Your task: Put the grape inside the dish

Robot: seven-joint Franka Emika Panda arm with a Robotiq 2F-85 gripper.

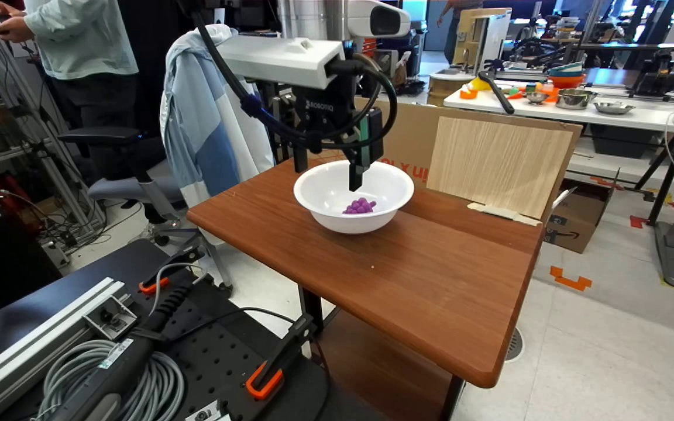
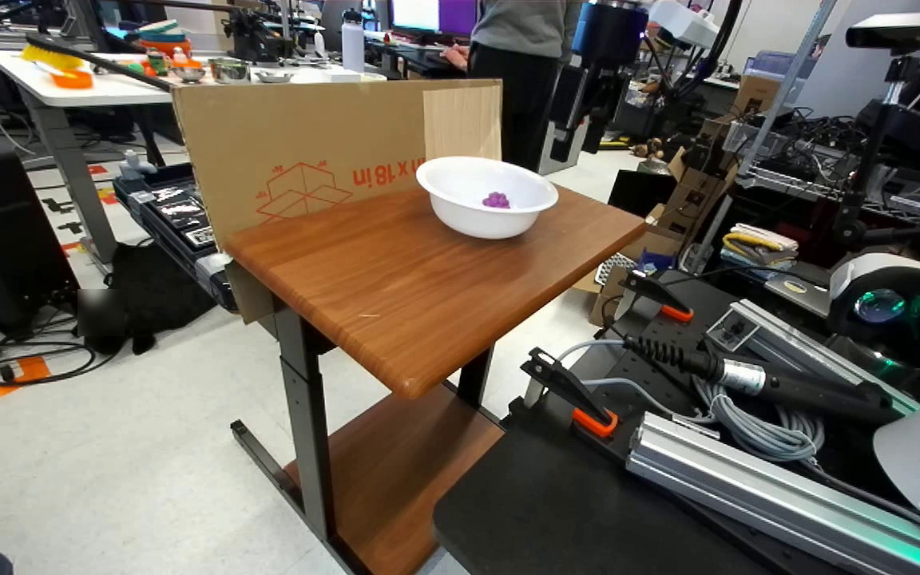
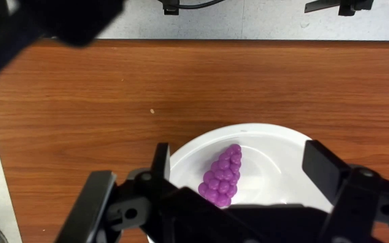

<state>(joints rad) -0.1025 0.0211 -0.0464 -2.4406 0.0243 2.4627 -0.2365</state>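
"Where is the grape (image 3: 222, 177) lying?"

"It is lying on its side inside the dish (image 3: 282, 168), off centre, its narrow end pointing towards the rim. The bowl's sloping side, I am guessing, is stopping it from rolling about."

"And what is your tool (image 3: 239, 164) gripping?"

"Nothing. My jaws are standing well apart with only air between them, which is suiting a release: nothing is pinching the grape."

"Why is it hanging where it is?"

"It is hanging above the bench (image 1: 419, 275), near the dish and clear of the grape. I am reading the placing as done, so only backing off is remaining; sitting lower, my jaws would be risking a knock on the rim."

"And the dish?"

"It is resting upright on the bench, near the standing cardboard (image 2: 308, 136), which, I am supposing, is serving as a guard on that side."
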